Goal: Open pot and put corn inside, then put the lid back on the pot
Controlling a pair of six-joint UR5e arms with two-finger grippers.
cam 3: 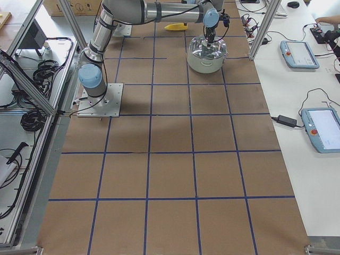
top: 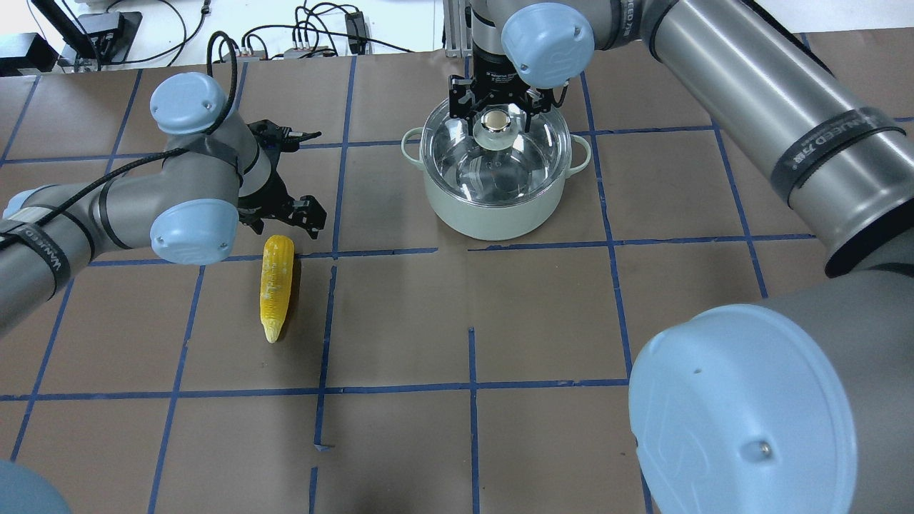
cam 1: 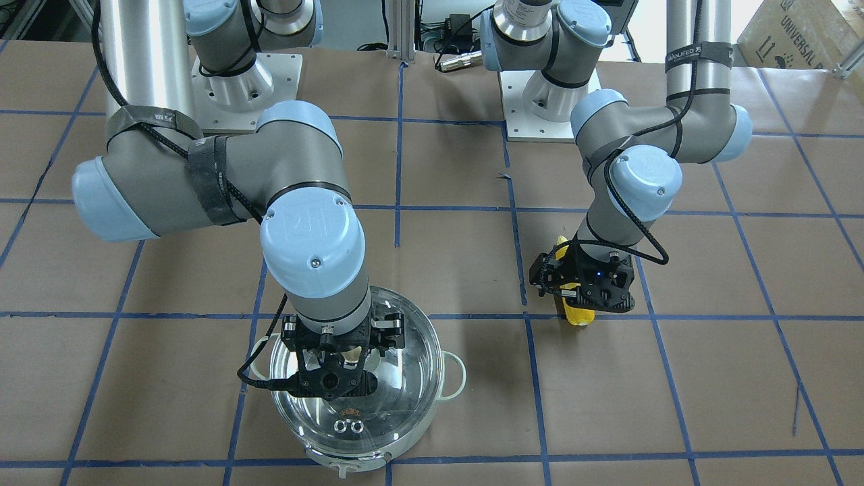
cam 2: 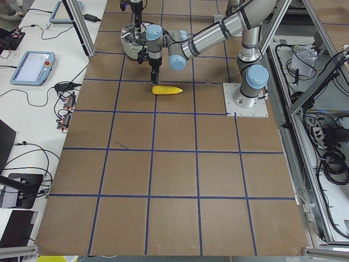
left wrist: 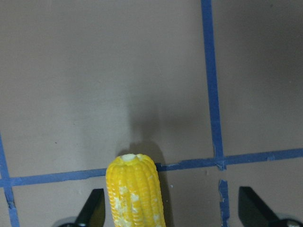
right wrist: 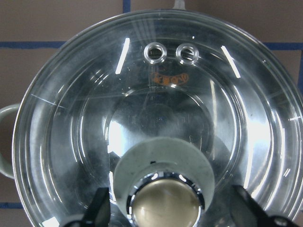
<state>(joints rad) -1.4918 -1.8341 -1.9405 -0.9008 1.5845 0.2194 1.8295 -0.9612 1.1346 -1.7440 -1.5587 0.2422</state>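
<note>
Lid [top: 500,153] sits on the pot [top: 493,214] at upper centre overhead, right gripper [right wrist: 171,210] open round its knob [right wrist: 164,205]; your left gripper [left wrist: 173,208], open over the blunt end of the corn [left wrist: 135,189] at centre left, could pinch off-centre and swing it.

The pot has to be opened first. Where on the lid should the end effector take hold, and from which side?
The central knob, from straight above. The lid is a smooth glass dome level on the pot; the raised knob is its only handhold. The right end effector hangs open around it.
</note>
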